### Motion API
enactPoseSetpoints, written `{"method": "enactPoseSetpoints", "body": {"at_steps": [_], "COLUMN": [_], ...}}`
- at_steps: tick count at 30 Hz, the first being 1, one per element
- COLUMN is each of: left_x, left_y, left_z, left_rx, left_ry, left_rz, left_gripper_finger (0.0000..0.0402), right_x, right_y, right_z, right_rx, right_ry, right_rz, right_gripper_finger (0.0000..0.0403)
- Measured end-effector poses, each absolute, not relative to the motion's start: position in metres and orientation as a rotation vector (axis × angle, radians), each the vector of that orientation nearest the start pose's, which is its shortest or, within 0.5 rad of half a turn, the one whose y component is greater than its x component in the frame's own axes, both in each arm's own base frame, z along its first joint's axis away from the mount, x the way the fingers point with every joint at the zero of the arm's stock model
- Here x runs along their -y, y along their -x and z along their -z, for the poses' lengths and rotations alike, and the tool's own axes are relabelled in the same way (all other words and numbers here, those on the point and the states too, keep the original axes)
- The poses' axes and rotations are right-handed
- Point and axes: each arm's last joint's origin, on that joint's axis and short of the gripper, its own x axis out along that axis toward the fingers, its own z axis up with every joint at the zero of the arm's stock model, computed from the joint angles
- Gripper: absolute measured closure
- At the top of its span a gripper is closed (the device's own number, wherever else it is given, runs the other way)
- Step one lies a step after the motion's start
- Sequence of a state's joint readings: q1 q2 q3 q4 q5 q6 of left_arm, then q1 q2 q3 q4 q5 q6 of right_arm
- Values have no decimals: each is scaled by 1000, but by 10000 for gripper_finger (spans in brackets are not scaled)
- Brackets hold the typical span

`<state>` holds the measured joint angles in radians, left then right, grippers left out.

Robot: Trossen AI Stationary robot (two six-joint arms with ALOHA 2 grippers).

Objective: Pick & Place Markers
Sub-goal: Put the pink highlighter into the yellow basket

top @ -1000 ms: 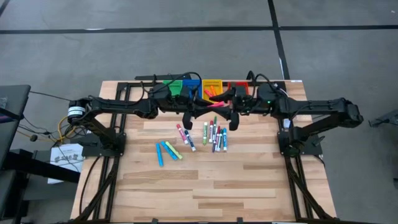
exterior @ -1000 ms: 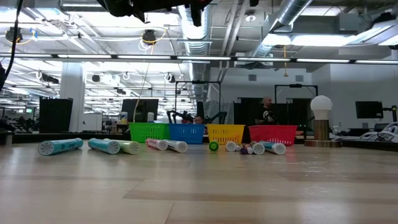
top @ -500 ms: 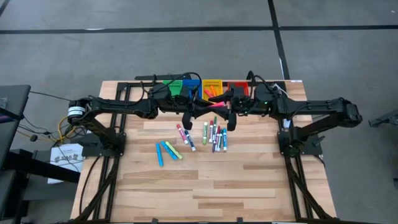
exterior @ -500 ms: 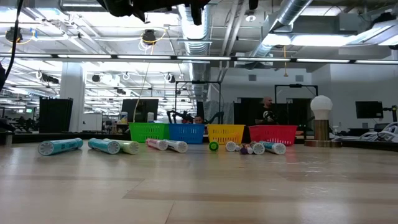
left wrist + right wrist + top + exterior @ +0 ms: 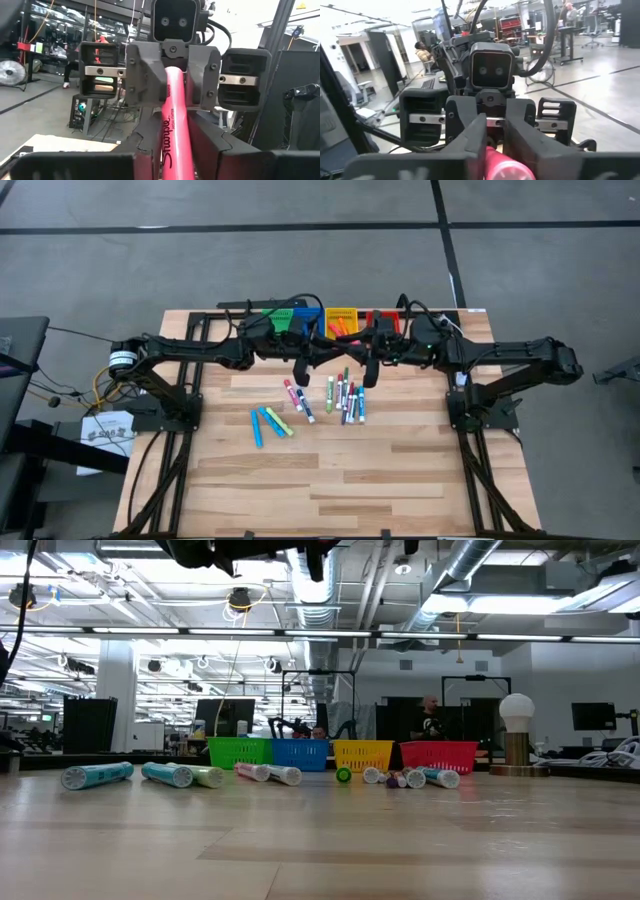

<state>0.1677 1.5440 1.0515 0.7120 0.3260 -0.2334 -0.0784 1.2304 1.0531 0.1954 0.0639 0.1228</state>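
Note:
A pink marker (image 5: 170,120) hangs level, high above the table, between my two grippers, which face each other over the table's far middle. My left gripper (image 5: 175,131) is shut on one end, my right gripper (image 5: 492,146) on the other. In the high view the left gripper (image 5: 318,358) and the right gripper (image 5: 358,358) meet just in front of the bins. Several other markers (image 5: 335,395) lie flat on the wood below, with cyan and yellow ones (image 5: 268,423) to their left. My left gripper pinches the pink marker's printed barrel (image 5: 169,150) between its two fingers, coming level from the table's left and lying along the marker. The marker is lifted clear and level. My right gripper pinches the marker's other end (image 5: 171,85) between its two fingers, level from the table's right. That end's round tip (image 5: 506,169) shows between the fingers (image 5: 470,145).
Four small bins stand in a row at the far edge: green (image 5: 281,315), blue (image 5: 308,315), yellow (image 5: 342,316), red (image 5: 381,318). The near half of the wooden table (image 5: 330,480) holds nothing. People move in the room behind.
My right gripper has shut its fingers on the free end of the pink marker, which my left gripper holds still. Both arms have stayed where they were, and the marker has kept level.

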Motion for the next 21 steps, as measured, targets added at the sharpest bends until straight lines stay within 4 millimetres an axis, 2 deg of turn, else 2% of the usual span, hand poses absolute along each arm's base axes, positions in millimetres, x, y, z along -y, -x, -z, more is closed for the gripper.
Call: {"method": "enactPoseSetpoints", "body": {"at_steps": [2, 10, 21], "left_x": [-51, -53, -72], "left_y": [-346, -346, -344], "left_z": [-325, -326, -317], "left_rx": [197, 201, 108], "left_ry": [173, 186, 208], "left_rz": [176, 172, 117], "left_gripper_finger": [322, 304, 217], "right_x": [24, 25, 28], "right_y": [-279, -279, -279], "right_z": [-370, -372, -372], "right_rx": [30, 49, 53], "right_ry": [-124, -132, -127], "right_rz": [144, 160, 178], "right_gripper_finger": [364, 358, 362]}}
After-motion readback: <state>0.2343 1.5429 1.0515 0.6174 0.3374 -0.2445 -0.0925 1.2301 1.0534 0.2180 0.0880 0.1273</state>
